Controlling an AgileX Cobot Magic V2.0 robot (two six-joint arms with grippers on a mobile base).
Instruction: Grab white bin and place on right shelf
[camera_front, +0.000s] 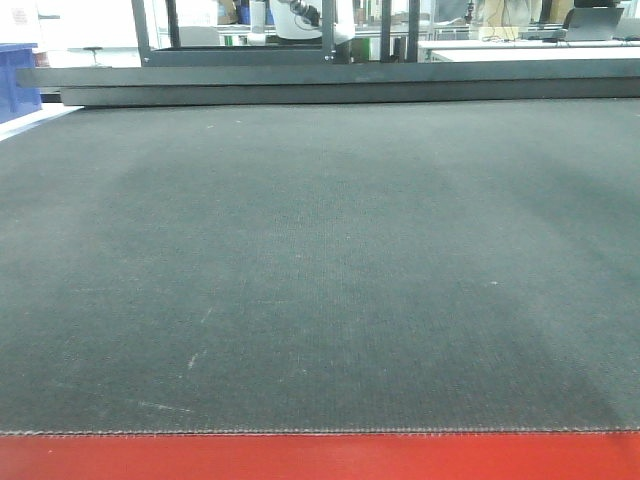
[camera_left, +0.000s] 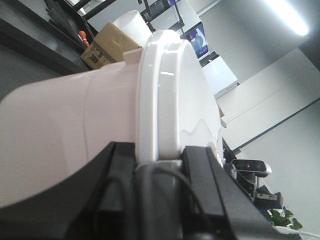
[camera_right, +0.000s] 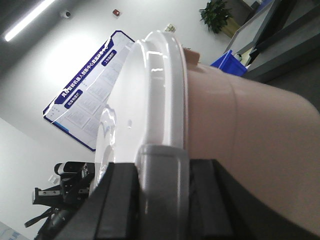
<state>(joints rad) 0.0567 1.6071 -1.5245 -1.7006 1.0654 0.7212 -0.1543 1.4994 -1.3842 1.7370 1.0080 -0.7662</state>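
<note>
Left gripper (camera_left: 159, 154) and right gripper (camera_right: 162, 170) each clamp the white bin's (camera_left: 75, 125) lid rim; cardboard box (camera_left: 107, 47) and blue crate (camera_right: 231, 62) lie beyond.

left claw (camera_left: 160, 162) — clamped across white bin (camera_left: 60, 125) rim | right claw (camera_right: 162, 185) — clamped on its rim too

This is a robotics lab set in an open office hall. A broad table (camera_front: 320, 280) covered in dark felt, red along its front edge, fills the work area, with a black metal frame (camera_front: 240, 56) behind it. Beyond stand white desks (camera_front: 500, 48) with a laptop (camera_front: 592, 22); a blue crate (camera_front: 15, 85) sits at the left. A strip light (camera_left: 285, 16) and a dome camera (camera_right: 65, 14) hang overhead. A blue-bordered poster (camera_right: 87, 100) hangs on the wall, and a monitor (camera_left: 199, 40), a cardboard box (camera_left: 107, 47), a webcam (camera_left: 252, 166) and a potted plant (camera_right: 216, 14) stand about.
</note>
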